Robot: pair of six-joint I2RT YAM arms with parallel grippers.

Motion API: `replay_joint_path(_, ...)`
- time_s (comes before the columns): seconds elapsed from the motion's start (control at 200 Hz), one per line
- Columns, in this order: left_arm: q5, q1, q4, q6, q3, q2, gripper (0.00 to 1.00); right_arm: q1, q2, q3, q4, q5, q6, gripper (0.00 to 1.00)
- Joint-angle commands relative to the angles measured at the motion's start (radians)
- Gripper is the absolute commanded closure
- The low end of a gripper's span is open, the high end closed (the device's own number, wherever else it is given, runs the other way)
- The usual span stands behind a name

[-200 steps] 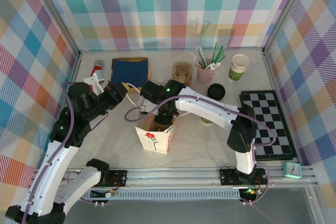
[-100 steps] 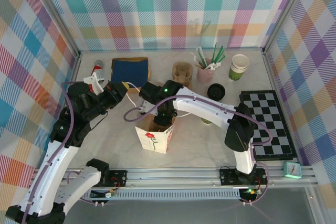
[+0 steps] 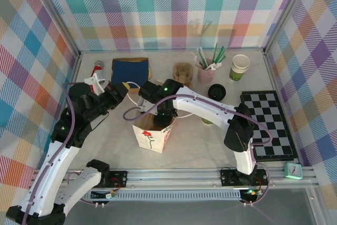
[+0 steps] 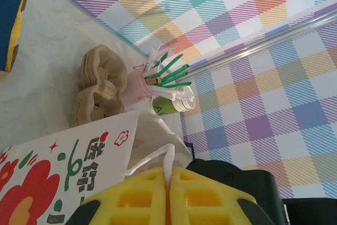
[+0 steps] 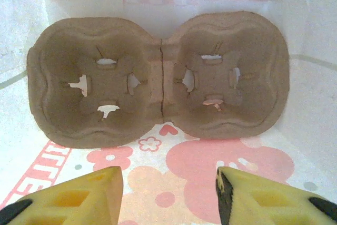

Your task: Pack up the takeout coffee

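From above: my right tool (image 3: 161,120) is in the bag (image 3: 150,139), with the takeout coffee (image 3: 216,92) on the bench (image 3: 200,140) beyond my arm. Left wrist: my left tool (image 4: 169,175) is clamped on the handle (image 4: 169,156), which is best held taut. Right wrist: jaws apart over the carrier (image 5: 158,77), so I'd lift straight out.

Plaid walls (image 3: 158,9) — pale marbled tabletop (image 3: 195,146), aluminium frame (image 3: 184,173).
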Motion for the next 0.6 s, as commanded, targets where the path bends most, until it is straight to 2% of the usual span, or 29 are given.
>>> replay_joint_path(0.0,0.008,0.012,0.039,-0.004,-0.014,-0.005,0.92,0.005,0.014,0.042,-0.043,-0.022,-0.004,0.48)
replay_joint_path(0.325,-0.007,0.012,0.028,-0.002,-0.026,0.006,0.9,0.006,0.012,0.142,-0.11,-0.035,-0.009,0.42)
replay_joint_path(0.435,-0.013,0.012,0.022,0.003,-0.023,0.009,0.88,0.008,-0.008,0.155,-0.123,-0.04,-0.022,0.3)
replay_joint_path(0.595,-0.017,0.012,0.024,0.005,-0.027,0.013,0.88,0.008,-0.005,0.191,-0.167,-0.029,-0.017,0.27)
